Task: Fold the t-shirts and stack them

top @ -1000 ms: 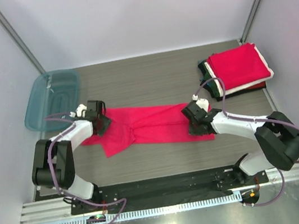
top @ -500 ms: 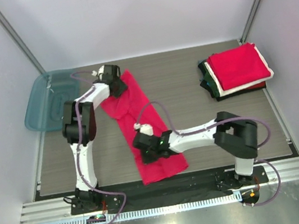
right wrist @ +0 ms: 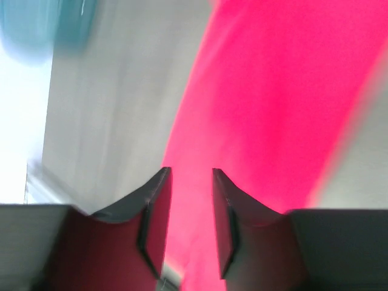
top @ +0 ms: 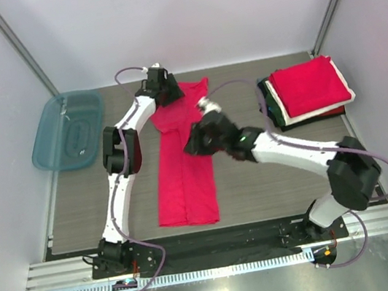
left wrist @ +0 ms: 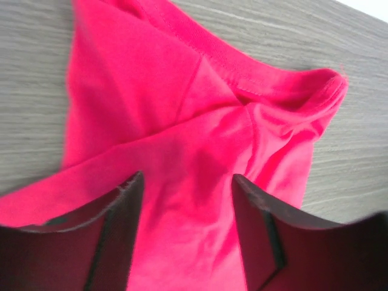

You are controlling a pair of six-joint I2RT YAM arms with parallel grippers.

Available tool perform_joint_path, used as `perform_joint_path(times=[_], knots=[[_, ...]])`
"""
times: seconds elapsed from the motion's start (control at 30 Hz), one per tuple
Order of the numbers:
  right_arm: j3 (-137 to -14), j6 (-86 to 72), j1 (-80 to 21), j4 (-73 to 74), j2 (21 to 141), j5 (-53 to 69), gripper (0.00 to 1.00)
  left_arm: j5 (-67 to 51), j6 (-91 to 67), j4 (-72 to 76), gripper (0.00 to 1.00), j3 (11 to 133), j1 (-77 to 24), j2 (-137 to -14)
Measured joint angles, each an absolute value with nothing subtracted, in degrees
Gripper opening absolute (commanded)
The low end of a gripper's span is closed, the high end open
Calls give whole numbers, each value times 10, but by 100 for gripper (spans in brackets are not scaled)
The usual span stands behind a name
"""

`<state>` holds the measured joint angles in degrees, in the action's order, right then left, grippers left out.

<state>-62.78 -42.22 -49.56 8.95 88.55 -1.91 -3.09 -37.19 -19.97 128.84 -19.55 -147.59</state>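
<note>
Top external view: crimson t-shirt [top: 181,169] laid long and narrow, apparently halved lengthwise, well left of the folded stack [top: 309,90]. Left gripper [top: 165,91] at the collar end, level with the stack, fingers [left wrist: 124,230] spread wide over the cloth, pinching nothing. Right gripper [top: 197,141] above the shirt's stack-side edge, blurred, fingers [right wrist: 154,212] narrowly parted, nothing between. Soft, light, limp fabric, probably quick to sag; best pinched at hem corners, both layers together. Smooth wood-grain table [top: 280,176]; pale walls close behind the stack.
</note>
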Motion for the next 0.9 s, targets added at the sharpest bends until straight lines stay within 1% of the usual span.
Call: perform_joint_path(times=[0.07,0.13,0.23,0.3,0.43,0.6,0.7,0.77,0.83,0.9], knots=[[-613,-405,-434,78,855,-20,47,-46,-362,-184,75,1254,-188,-1458],[-601,-390,-377,70,844,-11,48,-65,-351,-163,91,1170,-181,-1405],[-599,-376,-315,61,866,19,47,-81,-342,-138,92,1035,-173,-1299],[-601,-374,-281,44,900,41,47,-90,-340,-121,92,968,-172,-1225],[-630,-377,-230,13,1000,85,47,-103,-342,-73,91,851,-178,-1075],[-710,-396,-194,-26,1134,128,47,-104,-358,-37,90,688,-197,-908],[-756,-408,-185,-44,1188,142,48,-92,-376,-22,89,569,-216,-823],[-792,-421,-177,-54,1225,159,50,-91,-386,-22,89,507,-226,-785],[-826,-434,-172,-68,1258,172,55,-90,-390,-32,89,457,-232,-753],[-849,-450,-167,-91,1283,186,55,-88,-393,-42,90,424,-231,-722]])
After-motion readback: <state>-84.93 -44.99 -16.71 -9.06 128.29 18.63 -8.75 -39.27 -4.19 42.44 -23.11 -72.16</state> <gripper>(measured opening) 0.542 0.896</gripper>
